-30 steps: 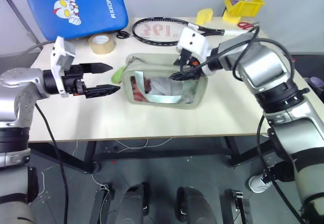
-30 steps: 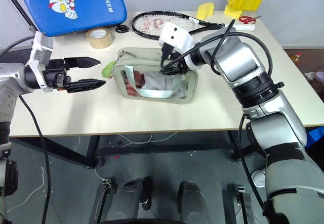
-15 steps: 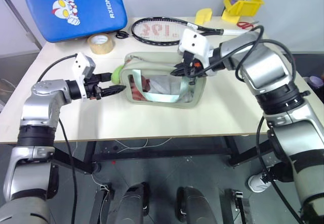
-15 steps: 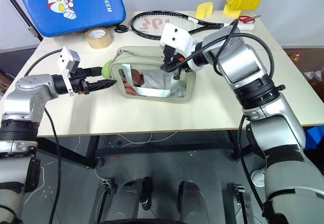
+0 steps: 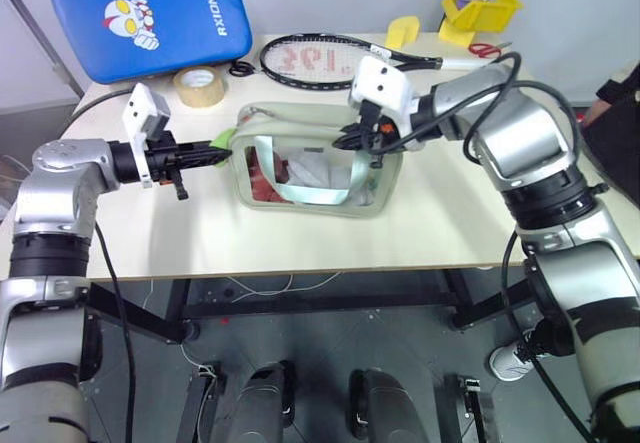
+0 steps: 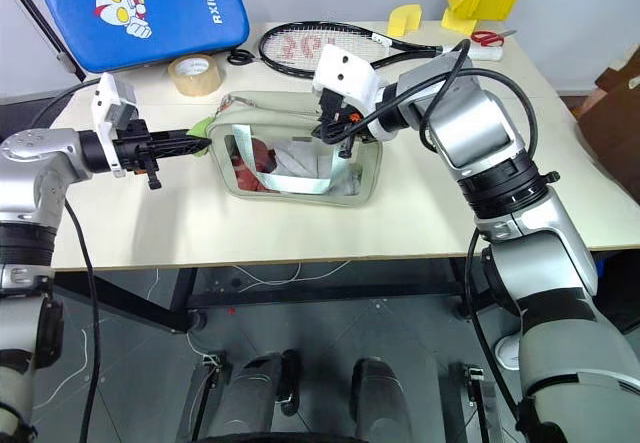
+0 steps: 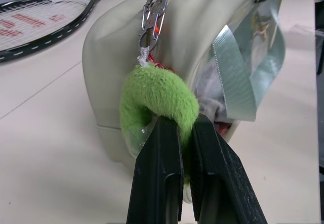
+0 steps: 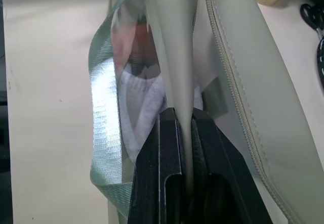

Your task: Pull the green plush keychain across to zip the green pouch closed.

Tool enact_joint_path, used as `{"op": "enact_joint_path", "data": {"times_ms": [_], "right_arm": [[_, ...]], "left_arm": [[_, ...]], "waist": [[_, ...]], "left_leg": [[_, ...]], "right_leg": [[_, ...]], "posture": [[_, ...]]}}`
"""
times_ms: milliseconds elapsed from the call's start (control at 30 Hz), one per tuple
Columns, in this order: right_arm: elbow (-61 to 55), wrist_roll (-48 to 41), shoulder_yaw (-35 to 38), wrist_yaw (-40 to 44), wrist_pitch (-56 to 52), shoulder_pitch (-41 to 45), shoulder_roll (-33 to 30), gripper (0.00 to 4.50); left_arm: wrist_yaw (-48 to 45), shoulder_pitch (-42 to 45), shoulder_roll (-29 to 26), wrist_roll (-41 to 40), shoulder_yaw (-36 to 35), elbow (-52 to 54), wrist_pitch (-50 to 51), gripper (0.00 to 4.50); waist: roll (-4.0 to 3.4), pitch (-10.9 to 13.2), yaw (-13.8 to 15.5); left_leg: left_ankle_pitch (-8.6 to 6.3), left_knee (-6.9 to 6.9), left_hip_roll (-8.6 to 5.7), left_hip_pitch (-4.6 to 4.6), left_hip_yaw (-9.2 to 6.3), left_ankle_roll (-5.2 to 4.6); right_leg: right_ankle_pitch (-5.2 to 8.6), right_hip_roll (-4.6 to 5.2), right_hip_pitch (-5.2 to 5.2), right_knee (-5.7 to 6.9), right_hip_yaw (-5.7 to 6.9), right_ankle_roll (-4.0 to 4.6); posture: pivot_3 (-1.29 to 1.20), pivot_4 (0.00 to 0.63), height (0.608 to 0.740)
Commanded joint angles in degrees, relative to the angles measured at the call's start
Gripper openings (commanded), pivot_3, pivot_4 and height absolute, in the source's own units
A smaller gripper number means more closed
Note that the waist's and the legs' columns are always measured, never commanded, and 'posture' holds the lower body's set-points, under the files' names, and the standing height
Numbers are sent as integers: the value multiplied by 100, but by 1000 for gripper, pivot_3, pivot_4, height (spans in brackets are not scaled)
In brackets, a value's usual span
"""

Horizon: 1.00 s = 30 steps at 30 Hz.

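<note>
The pale green pouch [image 5: 310,175] stands on the table with its clear front window toward me and a mint strap [image 5: 300,188] hanging across it. The green plush keychain [image 7: 154,95] hangs from a metal clip [image 7: 152,16] at the pouch's left end. My left gripper [image 7: 183,125] is shut on the plush, reaching in level from the left [image 5: 212,153]. My right gripper [image 8: 185,115] is shut on the pouch's upper edge near its right end [image 5: 362,135]. The zipper seam [image 8: 238,77] runs along the top.
Behind the pouch lie a racket [image 5: 320,60], a tape roll [image 5: 200,86] and a blue cushion [image 5: 155,18]. A yellow bin [image 5: 482,8], scissors [image 5: 487,50] and a yellow plastic piece [image 5: 402,31] sit at the back right. Bare tabletop [image 5: 300,238] stretches in front.
My left gripper came in toward the pouch's left end and went from wide open to shut on the green plush. The right gripper closed on the pouch's edge.
</note>
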State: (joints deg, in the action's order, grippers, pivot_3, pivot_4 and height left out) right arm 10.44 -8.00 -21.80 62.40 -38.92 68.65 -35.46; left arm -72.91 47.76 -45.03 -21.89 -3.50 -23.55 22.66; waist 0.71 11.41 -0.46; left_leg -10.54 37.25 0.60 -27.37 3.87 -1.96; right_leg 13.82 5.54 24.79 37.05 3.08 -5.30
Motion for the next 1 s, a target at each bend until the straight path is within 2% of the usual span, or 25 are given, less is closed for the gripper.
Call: {"op": "enact_joint_path", "data": {"times_ms": [33, 133, 233, 433, 533, 633, 767, 800, 833, 1000], "right_arm": [[-133, 61, 229, -42, 93, 61, 7, 0], [-121, 96, 255, -23, 98, 55, 29, 0], [-125, 122, 265, -4, 116, 36, 28, 0], [-120, 143, 282, 17, 141, 24, 32, 0], [-112, 144, 291, 16, 141, 22, 40, 0], [-94, 147, 296, -4, 131, 22, 57, 0], [-99, 147, 312, -32, 103, 18, 56, 0], [-98, 151, 314, -35, 107, 15, 49, 0], [-98, 153, 315, -37, 111, 12, 44, 0], [-175, 141, 320, -42, 72, -17, 14, 0]], "left_arm": [[-138, 357, -39, -41, 3, 281, -59, 49], [-261, 187, -109, 173, 136, 267, -250, 49], [-296, 62, -188, 184, 154, 278, -40, 1034], [-147, -216, -316, 461, 156, 234, -371, 4124], [-68, -195, -362, 489, 74, 86, -381, 4124], [-90, -111, -380, 424, 2, -11, -297, 3103], [-16, -12, -294, 397, -46, -133, -376, 1113], [21, 22, -254, 403, -45, -189, -380, 421], [41, 45, -230, 405, -41, -227, -381, 35], [91, 84, -101, 417, -31, -325, -508, 35]], "waist": [[0, 0, -16], [0, 0, -33], [0, 0, -40], [0, 0, -30], [0, 0, -18], [0, 0, -23], [0, 0, -28], [0, 0, -27], [0, 0, -23], [0, 0, -24]], "left_leg": [[0, 0, 0, 0, 0, 0], [0, -5, 1, 2, 2, 0], [0, -6, 2, 2, 3, 0], [0, -5, 3, 2, 2, 0], [0, -4, 2, 2, 2, 0], [0, -4, 3, 2, 2, 0], [0, -4, 3, 2, 2, 0], [0, -4, 3, 2, 2, 0], [0, -4, 3, 2, 2, 0], [0, -4, 2, 2, 3, 0]], "right_leg": [[0, 0, 0, 0, 0, 0], [0, -1, 2, 1, -1, 0], [0, -1, 4, 2, -2, -1], [1, -1, 4, 2, -2, -1], [1, -1, 4, 2, -1, -1], [1, -1, 4, 2, -1, -1], [1, -1, 4, 3, -2, -1], [1, -1, 4, 3, -1, -1], [1, -1, 4, 3, -1, -1], [1, -1, 4, 3, -2, -1]], "posture": [[0, 150, 740], [0, 150, 740], [0, 150, 740], [0, 150, 740], [0, 150, 740], [0, 150, 740], [0, 150, 740], [0, 150, 740], [0, 150, 740], [0, 150, 740]]}}
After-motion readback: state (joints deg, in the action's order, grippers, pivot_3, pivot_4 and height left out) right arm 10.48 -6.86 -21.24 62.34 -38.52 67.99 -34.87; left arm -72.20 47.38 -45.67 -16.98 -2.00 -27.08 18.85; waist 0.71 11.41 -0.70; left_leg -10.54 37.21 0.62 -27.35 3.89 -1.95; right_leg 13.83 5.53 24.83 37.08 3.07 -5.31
